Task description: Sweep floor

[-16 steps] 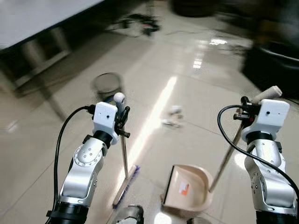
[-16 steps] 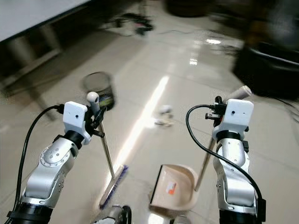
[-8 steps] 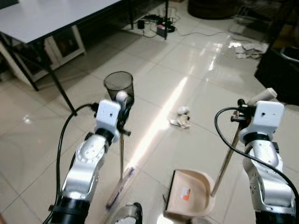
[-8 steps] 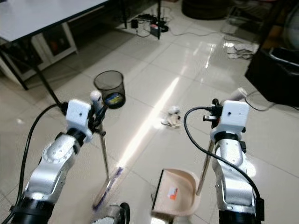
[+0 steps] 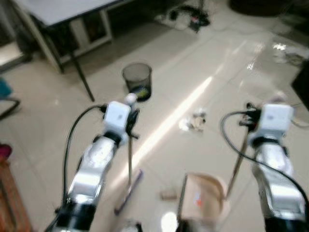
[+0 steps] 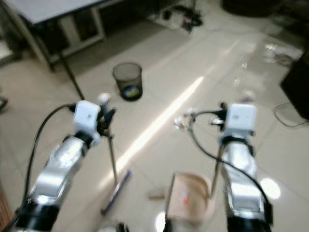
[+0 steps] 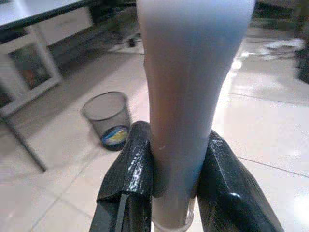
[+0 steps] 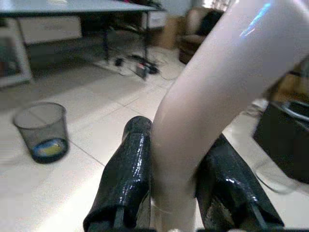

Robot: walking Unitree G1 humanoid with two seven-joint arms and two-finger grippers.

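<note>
Since half a second ago the head camera has swung, so the whole floor scene sits differently and is now blurred, while both arms keep the same hold on their tools. At far left a table point(image 5: 72, 7) with dark legs stands over the pale tiled floor point(image 5: 43, 106), and a dark mesh wastebasket point(image 5: 137, 79) stands on the tiles to the right of it, with something blue and yellow inside it. Nearer, the left gripper point(image 7: 171, 164) is pinching the pale handle of the broom point(image 5: 129, 159); in the left wrist view its two black fingers point(image 7: 130, 166) press against either side of the handle. The broom stands nearly upright, its head resting on the floor below and slightly left of the gripper. A small tan scrap point(image 5: 168, 195) lies on the tiles between the broom head and the dustpan point(image 5: 203, 203). Farther out, a crumpled whitish piece of litter point(image 5: 195, 121) lies beside the bright streak of reflected light. The beige dustpan sits on the floor in front of the robot, its long handle rising to the right gripper point(image 8: 174, 169), whose black fingers point(image 8: 128, 174) are clamped on the cream grip. Cables point(image 5: 186, 17) lie tangled on the floor at the far edge.
</note>
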